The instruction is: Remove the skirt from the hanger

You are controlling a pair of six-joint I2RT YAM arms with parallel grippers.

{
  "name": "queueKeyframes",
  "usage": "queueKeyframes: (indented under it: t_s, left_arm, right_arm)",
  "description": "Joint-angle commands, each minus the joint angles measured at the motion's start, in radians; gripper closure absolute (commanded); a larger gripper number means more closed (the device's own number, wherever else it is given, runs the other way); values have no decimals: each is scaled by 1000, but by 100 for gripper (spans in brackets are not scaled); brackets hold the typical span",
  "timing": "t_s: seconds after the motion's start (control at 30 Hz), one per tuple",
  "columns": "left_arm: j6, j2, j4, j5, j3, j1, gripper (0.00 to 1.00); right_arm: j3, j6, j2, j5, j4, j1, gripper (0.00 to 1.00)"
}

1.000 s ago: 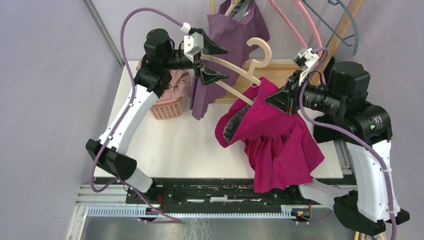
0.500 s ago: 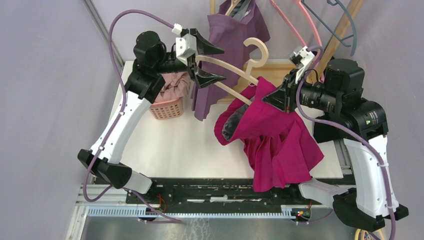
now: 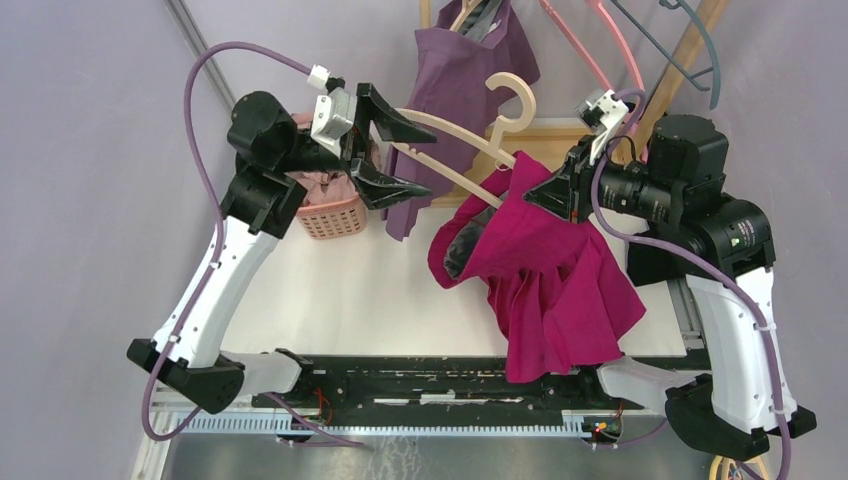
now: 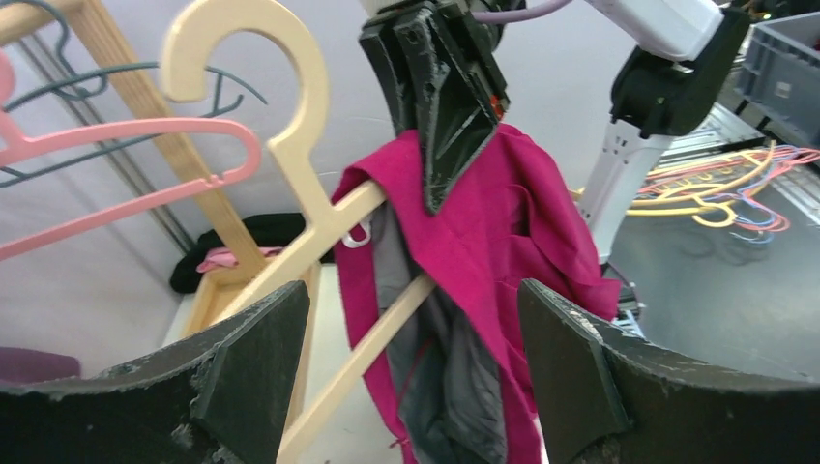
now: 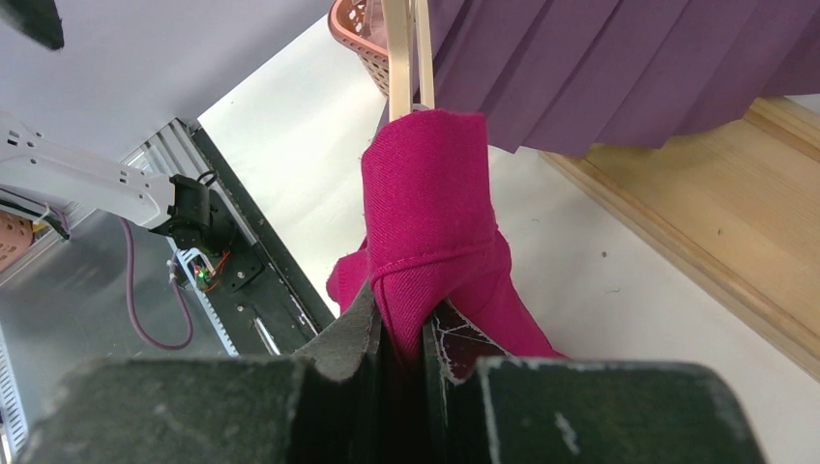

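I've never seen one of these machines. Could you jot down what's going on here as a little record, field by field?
Job: taking the magenta skirt off the cream hanger
Right hand: shut, pinching the skirt's cloth
Left hand: open, fingers either side of the hanger's bare arm
Progress: skirt draped over the hanger's other arm, not off yet
Behind: purple skirt hanging up; pink basket with cloth in it
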Motion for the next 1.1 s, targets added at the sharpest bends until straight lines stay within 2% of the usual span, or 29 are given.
queueKeyframes:
  t_s: [0.0,0.13,0.43,0.77,0.93,1.07]
  left_arm:
    - [-144,-14,48,33,-67,-19,14]
    - [-209,15,114,-34,-118,-67,15]
    - [-277,173,148,-141,-48,-180,25]
    - [-246,196,185,-215,-61,-191,24]
    - [-191,149,180,-266,-99,-191,24]
    - [-109,88,212,-324,-176,-192,19]
  right_arm:
    - [67,-2,-4,-20,128,7,99]
    - [73,-4,1,-18,129,7,99]
    - [87,-6,11,-13,155,9,99]
    - [79,-9,8,-14,174,9,99]
    - [84,-18,7,-12,158,9,99]
    - [87,-18,10,-17,160,9,99]
